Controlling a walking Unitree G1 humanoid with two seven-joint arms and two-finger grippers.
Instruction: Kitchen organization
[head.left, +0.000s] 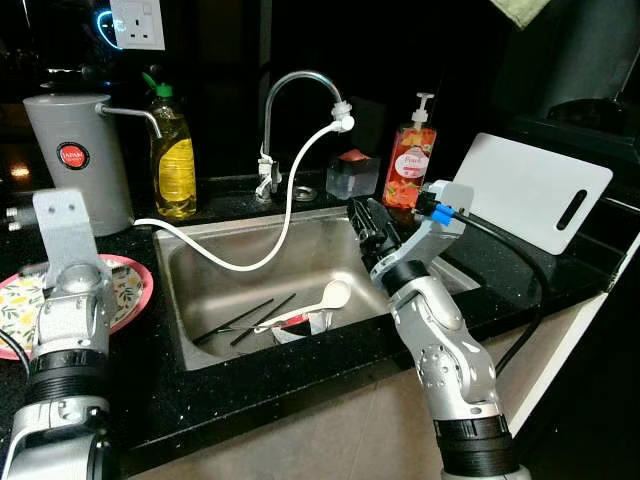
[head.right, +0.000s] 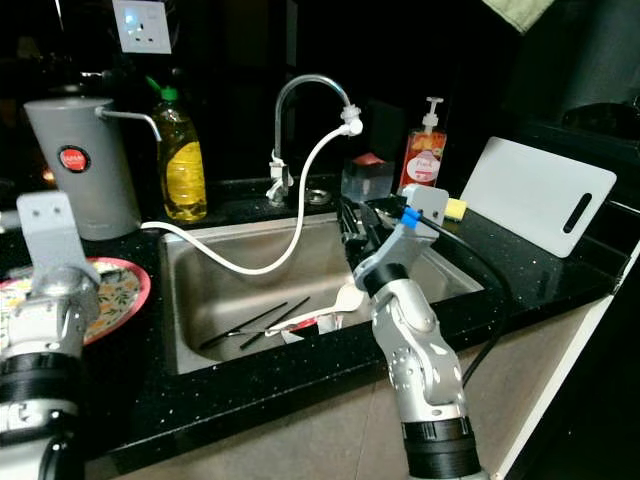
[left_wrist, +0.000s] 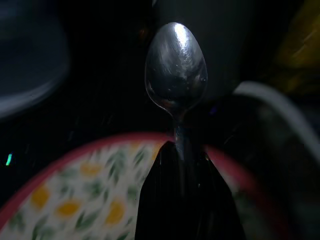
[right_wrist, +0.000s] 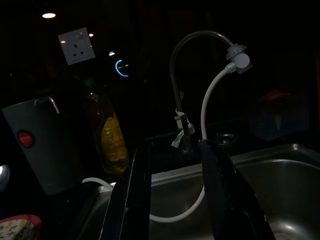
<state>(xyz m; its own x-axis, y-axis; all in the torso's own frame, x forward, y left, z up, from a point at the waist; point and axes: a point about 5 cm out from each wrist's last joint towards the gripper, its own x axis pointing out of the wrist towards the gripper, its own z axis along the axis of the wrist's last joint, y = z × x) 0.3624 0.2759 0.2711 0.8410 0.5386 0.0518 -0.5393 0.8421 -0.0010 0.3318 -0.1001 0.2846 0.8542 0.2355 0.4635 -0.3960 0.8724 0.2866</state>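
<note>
Above the red-rimmed floral plate, a shiny metal teaspoon was clamped by its handle between the closed black fingers of the left gripper, bowl pointing away from the wrist toward the grey cylindrical canister. That plate sat on the black speckled countertop to the left of the stainless steel sink. Within the basin lay a white ladle-style spoon and dark chopsticks — both resting on the sink floor. Over the basin's right side hung the right gripper, its fingers parted and holding nothing. A white hose ran from the chrome tap across the sink — beside a yellow detergent bottle. A white cutting board leaned at the right.
</note>
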